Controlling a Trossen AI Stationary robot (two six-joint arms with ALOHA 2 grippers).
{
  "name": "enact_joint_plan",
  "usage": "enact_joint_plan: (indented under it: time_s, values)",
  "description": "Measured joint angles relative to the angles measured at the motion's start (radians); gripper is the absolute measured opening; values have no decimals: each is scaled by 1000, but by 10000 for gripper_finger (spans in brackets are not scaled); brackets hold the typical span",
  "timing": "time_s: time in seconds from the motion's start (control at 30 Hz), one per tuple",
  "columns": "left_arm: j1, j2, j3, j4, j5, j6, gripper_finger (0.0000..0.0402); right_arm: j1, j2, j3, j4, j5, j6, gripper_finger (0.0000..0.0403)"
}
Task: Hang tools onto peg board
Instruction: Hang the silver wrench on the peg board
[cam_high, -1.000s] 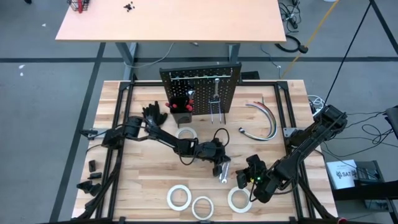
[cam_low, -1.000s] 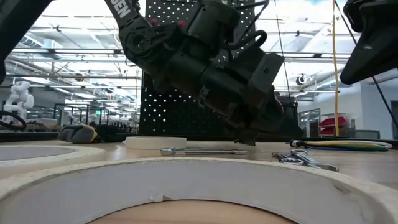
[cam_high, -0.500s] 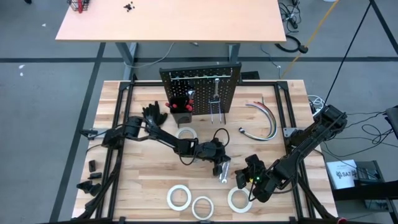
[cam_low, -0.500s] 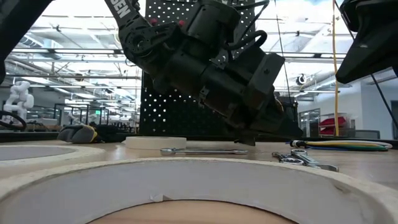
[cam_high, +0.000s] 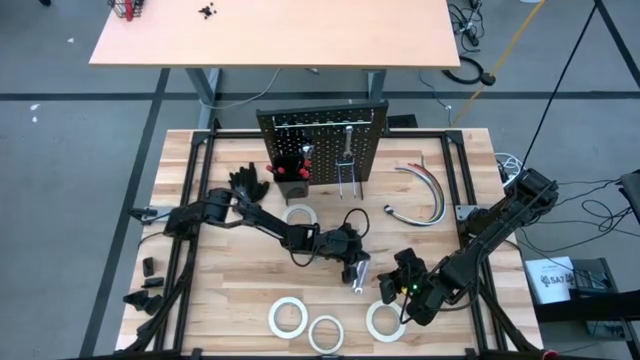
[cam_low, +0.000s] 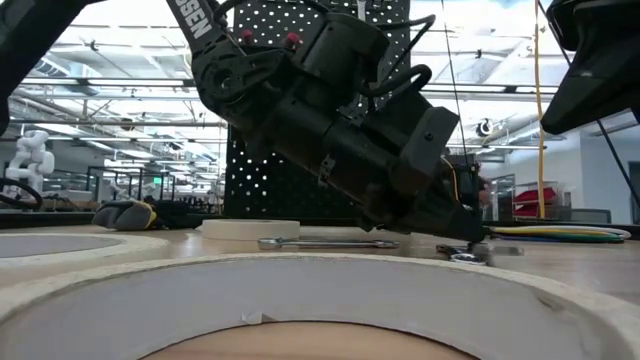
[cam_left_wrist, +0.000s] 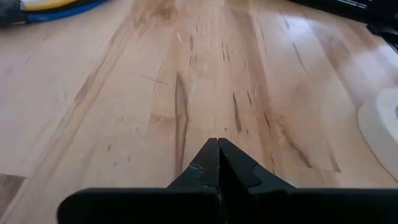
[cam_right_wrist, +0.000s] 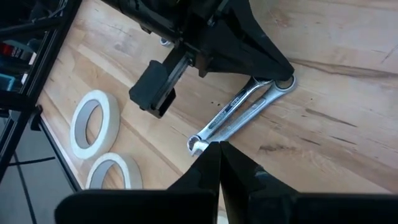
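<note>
On wrenches (cam_right_wrist: 239, 112), closed left hand (cam_right_wrist: 283, 79).

Left end effector (cam_low: 470, 238) lower and further forward than before, tip now down at the wrenches (cam_low: 470, 252)

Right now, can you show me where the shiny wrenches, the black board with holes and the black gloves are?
wrenches (cam_right_wrist: 239, 112), right wrist view, on the middle of the silver handles.
peg board (cam_high: 325, 138), high view, on its perforated black face.
black gloves (cam_high: 249, 183), high view, on the middle of the pile.
</note>
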Motion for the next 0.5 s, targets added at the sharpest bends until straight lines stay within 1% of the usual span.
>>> enact_joint_plan:
  time_s: [0.13,0.23,0.33,0.43,0.5]
  values:
    - [2,0,0,-6,3,0,0,-3,0,0,3,0,-12,0]
    - [2,-1,0,-24,3,0,0,-3,0,0,22,1,-79,0]
    - [2,-2,1,-38,7,0,0,-3,0,0,40,0,-202,0]
    - [2,-2,1,-42,11,0,0,-7,0,0,65,-48,-355,0]
    - [2,-2,1,-43,11,0,0,-10,0,0,77,-78,-420,0]
